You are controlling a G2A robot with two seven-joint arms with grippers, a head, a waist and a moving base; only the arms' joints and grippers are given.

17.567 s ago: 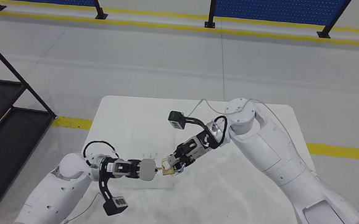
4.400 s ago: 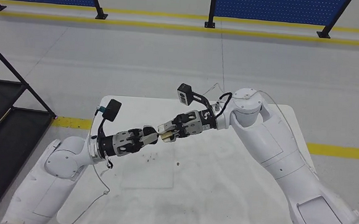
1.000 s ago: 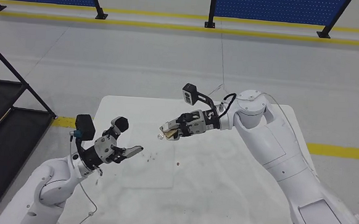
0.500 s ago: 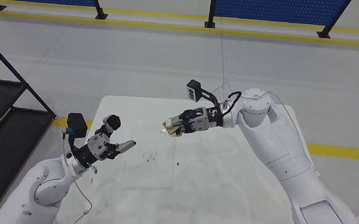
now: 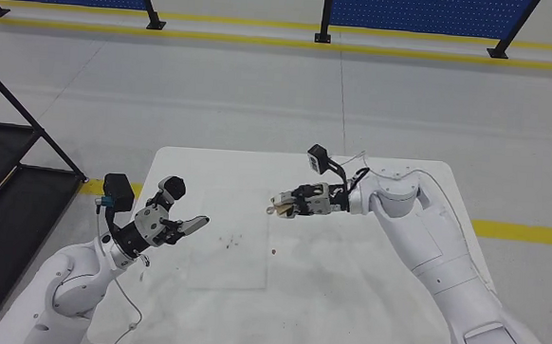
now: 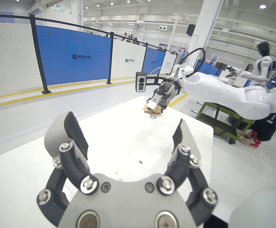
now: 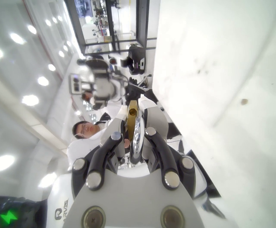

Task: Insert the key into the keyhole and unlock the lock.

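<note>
Lock: the brass lock (image 5: 281, 207) (image 6: 152, 110) (image 7: 131, 117) is hanging above the desk (image 5: 363, 301), pinched in the right end effector (image 5: 290, 205) (image 6: 156, 103) (image 7: 133, 110)
Right end effector: its fingers are closing tight on the lock's two flat sides
Hidden: the fingers are covering most of the lock's body, but the keyhole side is facing the left wrist view
Key: the key (image 6: 154, 116) is showing as a small silver piece touching the lock's lower edge; how deep it is sitting cannot be told
Hard to make out: a shiny metal part (image 7: 135, 135) is lying against the lock, too blurred to name
Left end effector: the left end effector (image 5: 185, 225) (image 6: 125, 122) is hovering well apart from the lock, jaws spread wide and holding nothing
Around: a brown speck (image 5: 273, 252) (image 6: 140, 162) is lying on the desk below the lock, and dark specks (image 5: 229, 238) are dotting the desk between the lock and the left end effector
Farther off: a black rack (image 5: 8, 203) is standing on the floor, well apart from the lock, beyond the left end effector
</note>
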